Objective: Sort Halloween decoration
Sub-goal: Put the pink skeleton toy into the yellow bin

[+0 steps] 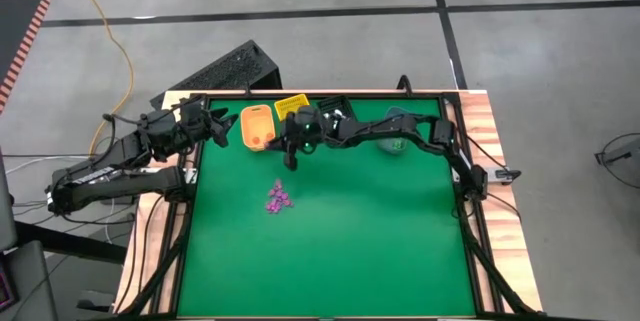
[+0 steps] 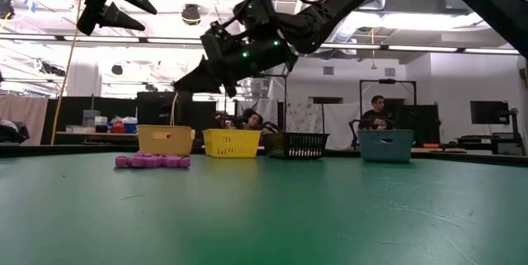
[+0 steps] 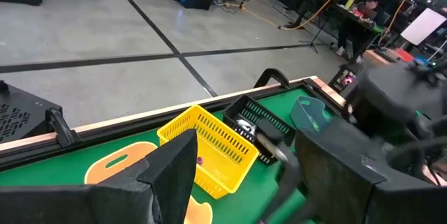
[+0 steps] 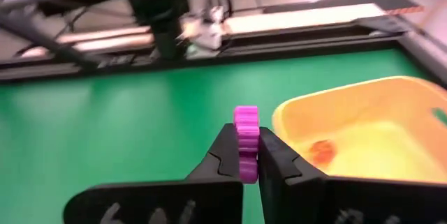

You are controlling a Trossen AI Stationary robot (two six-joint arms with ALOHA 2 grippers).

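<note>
right gripper (image 4: 246, 155) pinches purple trinket (image 4: 246, 130) | left gripper (image 3: 244, 172) wide | we fear misdrop into orange bin (image 4: 363, 123) just beside

Right arm stretched in from the right side across the far part of the surface, wrist bent down. Right end effector (image 4: 248, 155) up in the air, fingers (image 4: 225, 155) pinched tight on a small purple trinket (image 4: 246, 140). Left arm folded at the far left corner. Left end effector (image 3: 241, 172) up high, fingers spread wide, nothing between them.
</note>
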